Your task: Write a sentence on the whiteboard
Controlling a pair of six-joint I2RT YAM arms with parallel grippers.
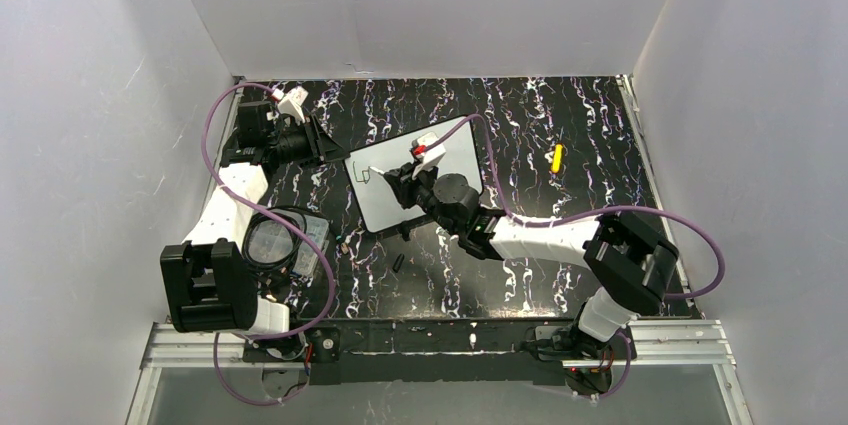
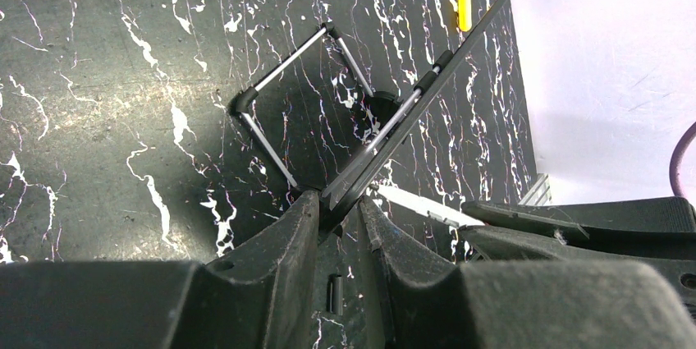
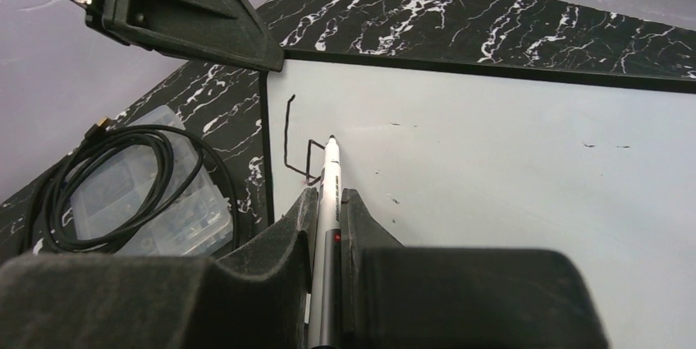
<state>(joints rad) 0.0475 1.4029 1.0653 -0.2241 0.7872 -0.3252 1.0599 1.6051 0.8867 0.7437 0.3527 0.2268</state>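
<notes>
The whiteboard [image 1: 440, 160] is propped at a tilt on the black marbled table, with a few black strokes [image 3: 290, 131] near its left edge. My left gripper [image 1: 338, 152] is shut on the board's left edge; in the left wrist view the board's thin rim [image 2: 427, 90] runs edge-on between the fingertips of the left gripper [image 2: 338, 201]. My right gripper [image 1: 392, 177] is shut on a white pen [image 3: 328, 193], whose tip rests on the board beside the strokes. The left gripper's finger [image 3: 205, 12] shows at the board's upper left corner.
A wire stand [image 2: 287, 61] props the board from behind. A yellow screwdriver [image 1: 557, 157] lies at the right back. A small black cap [image 1: 397, 263] lies in front of the board. A clear box with a coiled black cable [image 1: 285, 245] sits at the left. White walls enclose the table.
</notes>
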